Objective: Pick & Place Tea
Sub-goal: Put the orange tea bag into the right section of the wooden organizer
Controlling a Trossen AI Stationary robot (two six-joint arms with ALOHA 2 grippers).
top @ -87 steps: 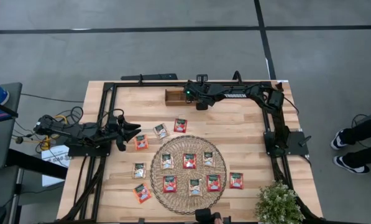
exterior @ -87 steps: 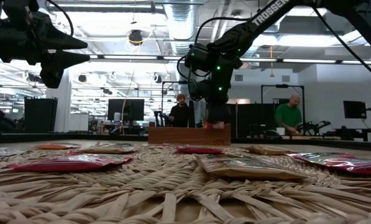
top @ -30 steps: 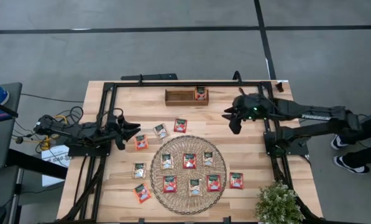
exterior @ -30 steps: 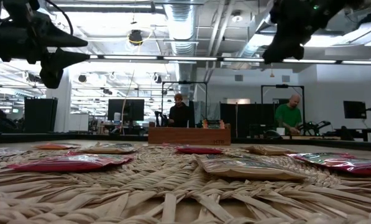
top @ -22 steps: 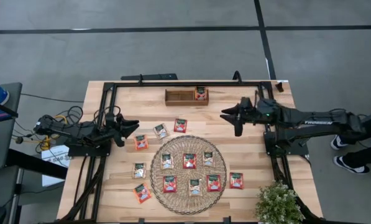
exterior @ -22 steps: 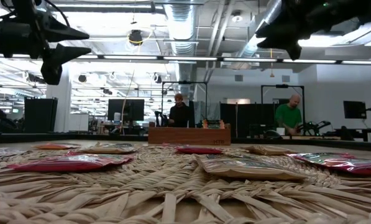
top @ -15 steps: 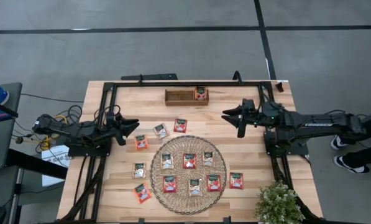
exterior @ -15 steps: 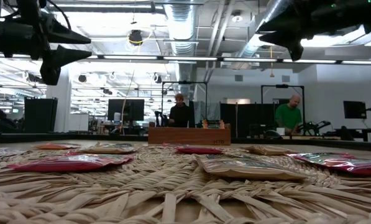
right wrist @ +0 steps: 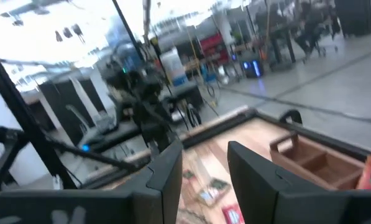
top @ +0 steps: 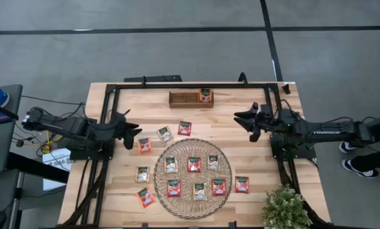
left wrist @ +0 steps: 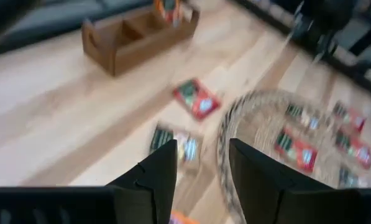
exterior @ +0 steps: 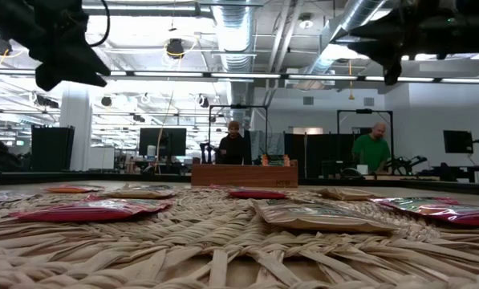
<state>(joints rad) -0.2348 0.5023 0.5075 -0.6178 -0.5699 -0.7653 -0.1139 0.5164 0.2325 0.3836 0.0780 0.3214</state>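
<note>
Left hand [top: 133, 130] hangs over the left side of the counter [top: 240, 156], fingers parted with a clear gap and holding nothing; its tips point toward a red-orange sachet [top: 144, 145] just beside it. In the left wrist view the same two dark fingers [left wrist: 154, 176] stand apart with bare wood between them.

Right hand [top: 240, 118] hangs over the right side of the counter, well apart from the sachets, fingers spread and empty; right wrist view shows its fingers [right wrist: 165, 174] parted too.

Tea: one red-orange sachet in tray [top: 205, 96] stands at the right end of the long wooden tray [top: 182, 98], which lies at the far middle of the counter. Two more lie on bare wood between tray and mat: a pale sachet [top: 165, 133] and a red one [top: 185, 128] just beside it. The round woven mat [top: 161, 181] carries six sachets, among them a red sachet in the mat's middle [top: 194, 165]. Others lie off the mat: a pale one at left [top: 142, 173], a red-orange one near left [top: 145, 198], a red one at right [top: 242, 184].

Potted plant [top: 284, 208] at the near right corner. Low view: two people [exterior: 373, 152] in the room beyond, behind the tray.
</note>
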